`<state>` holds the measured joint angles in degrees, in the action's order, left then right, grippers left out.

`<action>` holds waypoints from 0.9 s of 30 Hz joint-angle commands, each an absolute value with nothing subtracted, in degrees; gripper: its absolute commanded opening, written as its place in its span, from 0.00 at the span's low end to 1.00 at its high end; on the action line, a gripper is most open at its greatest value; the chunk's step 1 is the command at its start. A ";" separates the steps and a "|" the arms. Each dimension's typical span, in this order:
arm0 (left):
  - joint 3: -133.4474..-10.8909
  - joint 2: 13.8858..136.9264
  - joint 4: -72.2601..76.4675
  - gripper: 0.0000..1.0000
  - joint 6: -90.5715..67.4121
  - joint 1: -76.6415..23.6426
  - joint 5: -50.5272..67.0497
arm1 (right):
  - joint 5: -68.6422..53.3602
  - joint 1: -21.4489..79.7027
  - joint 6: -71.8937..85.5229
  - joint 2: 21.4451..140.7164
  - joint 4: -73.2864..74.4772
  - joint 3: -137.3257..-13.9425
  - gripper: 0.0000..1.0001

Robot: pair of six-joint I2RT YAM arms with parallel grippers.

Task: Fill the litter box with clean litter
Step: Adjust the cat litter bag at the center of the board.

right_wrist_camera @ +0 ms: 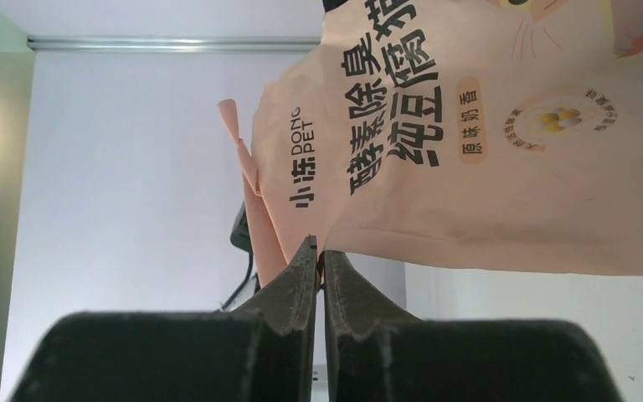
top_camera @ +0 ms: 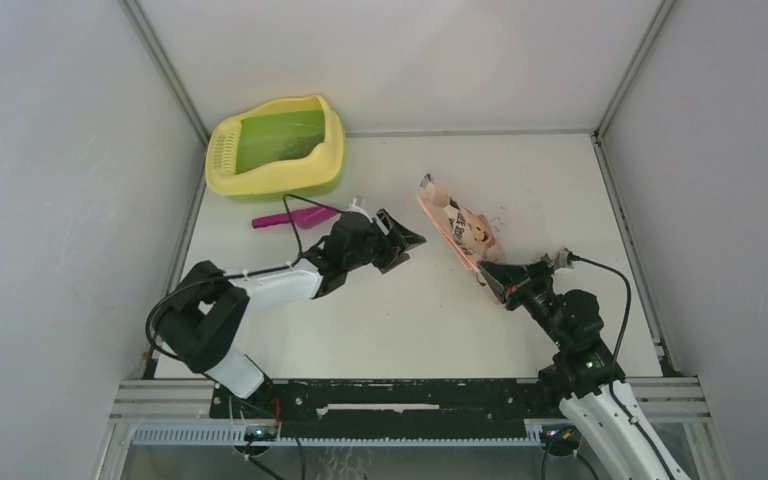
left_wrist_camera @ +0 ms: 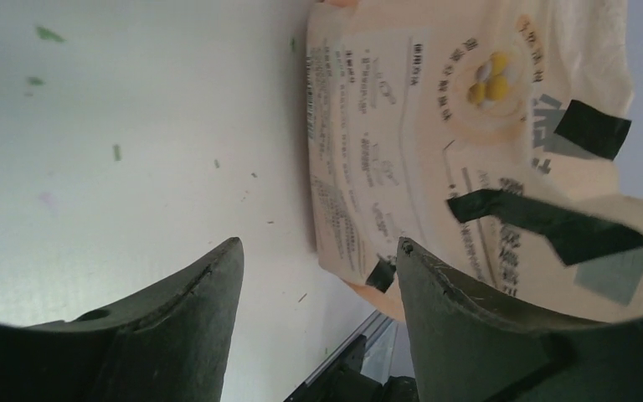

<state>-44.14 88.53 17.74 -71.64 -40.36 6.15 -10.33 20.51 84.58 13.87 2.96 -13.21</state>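
The litter box [top_camera: 222, 150], yellow with a green basin, sits at the table's far left corner. The pink-orange printed bag [top_camera: 463, 234] stands tilted off the table at mid-right. My right gripper [top_camera: 493, 274] is shut on its lower edge; in the right wrist view the right gripper [right_wrist_camera: 318, 248] pinches the bag [right_wrist_camera: 486, 159] between touching tips. My left gripper [top_camera: 407, 240] is just left of the bag, open and empty. In the left wrist view the left gripper [left_wrist_camera: 317, 244] faces the bag [left_wrist_camera: 402, 126], which carries black tape strips. Clean litter shows as tiny specks [left_wrist_camera: 254, 175] on the table.
A magenta scoop [top_camera: 293, 218] lies on the table between the litter box and my left arm. Grey walls close in the table on the left, back and right. The black rail [top_camera: 410, 395] with both arm bases runs along the near edge.
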 commanded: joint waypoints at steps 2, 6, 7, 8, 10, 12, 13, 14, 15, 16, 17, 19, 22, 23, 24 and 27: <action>-55.30 96.66 21.83 0.71 -72.86 -42.09 7.16 | -8.22 25.59 85.08 16.88 -7.90 -14.28 0.11; -63.00 106.24 17.75 0.71 -70.53 -41.41 7.55 | -6.56 33.95 82.39 23.46 -11.83 -16.79 0.33; -62.65 107.19 20.26 0.70 -71.37 -41.05 8.32 | -7.91 35.13 80.89 25.58 -11.48 -18.63 0.50; -62.25 107.67 22.04 0.70 -72.10 -40.72 8.67 | -10.44 35.49 78.50 27.45 -9.96 -21.12 0.59; -62.28 108.01 21.87 0.70 -71.78 -40.37 8.87 | -14.59 34.54 72.15 30.49 -2.54 -27.58 0.65; -61.30 107.51 21.58 0.71 -71.37 -40.03 9.03 | -17.42 31.65 64.91 31.64 6.28 -33.87 0.69; -60.35 107.03 22.13 0.70 -71.55 -39.95 9.19 | -18.58 29.61 61.52 32.21 10.47 -36.62 0.71; -58.98 106.33 22.98 0.70 -72.07 -39.90 9.45 | -20.20 26.77 57.74 33.00 13.78 -38.92 0.71; -57.34 105.53 24.13 0.70 -72.60 -39.93 9.65 | -22.23 23.42 56.32 33.89 16.52 -40.87 0.71; -55.60 104.50 24.99 0.70 -73.07 -39.97 9.81 | -24.61 20.11 53.67 34.55 18.36 -42.23 0.71; -53.50 103.44 25.70 0.70 -73.50 -40.01 9.95 | -26.61 16.97 51.86 35.29 19.20 -43.17 0.70; -48.87 100.84 27.76 0.71 -74.50 -40.26 10.25 | -29.20 12.46 48.60 37.06 21.19 -44.64 0.70; -40.62 96.20 29.56 0.74 -75.82 -40.19 9.47 | -32.96 8.01 46.36 39.79 22.23 -44.78 0.70; -38.07 94.58 29.94 0.76 -75.88 -40.05 8.96 | -33.27 7.66 45.84 40.40 22.21 -44.78 0.70; -35.63 92.84 29.59 0.77 -76.01 -39.80 8.53 | -33.27 7.51 45.39 40.79 22.02 -44.55 0.70; -29.44 86.97 28.08 0.80 -77.20 -39.28 7.08 | -33.21 7.47 44.73 42.01 20.83 -43.02 0.70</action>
<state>-35.77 95.22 25.89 -75.07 -39.92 9.04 -29.89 7.81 49.25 41.21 19.81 -43.94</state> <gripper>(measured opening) 0.790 0.702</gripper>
